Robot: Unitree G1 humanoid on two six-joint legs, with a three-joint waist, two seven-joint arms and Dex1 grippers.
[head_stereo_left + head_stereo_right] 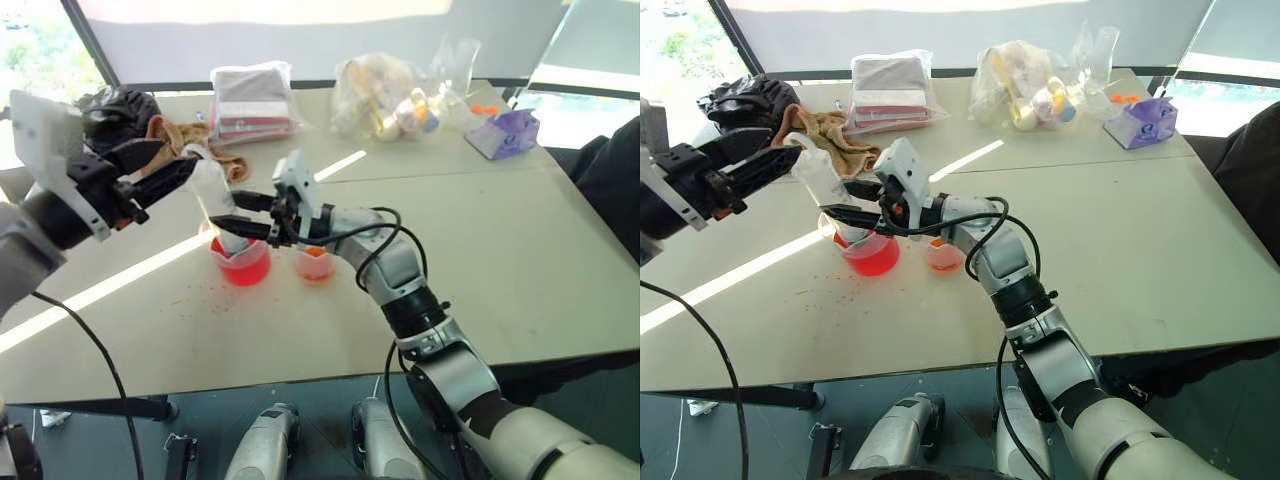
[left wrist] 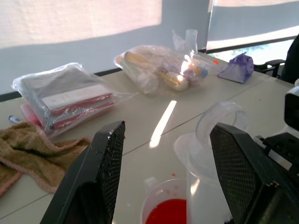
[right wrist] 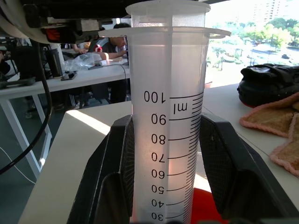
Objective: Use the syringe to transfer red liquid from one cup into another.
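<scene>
The syringe (image 1: 213, 196) stands tilted with its lower end in the wider spouted beaker (image 1: 243, 264), which holds red liquid (image 2: 164, 211). My right gripper (image 1: 230, 214) is shut on the syringe's graduated barrel (image 3: 168, 116), coming in from the right. My left gripper (image 1: 792, 152) is open, its fingers (image 2: 105, 158) just short of the white plunger top (image 2: 219, 123) without pressing it. The smaller cup (image 1: 316, 263), orange-red at its base, stands just right of the beaker, under my right wrist.
Red drops (image 1: 185, 295) speckle the table in front of the beaker. A towel (image 1: 190, 140) and a black bag (image 1: 120, 108) lie behind it on the left. Bagged boxes (image 1: 250, 100), a bag of items (image 1: 385, 95) and a purple box (image 1: 505, 133) line the far edge.
</scene>
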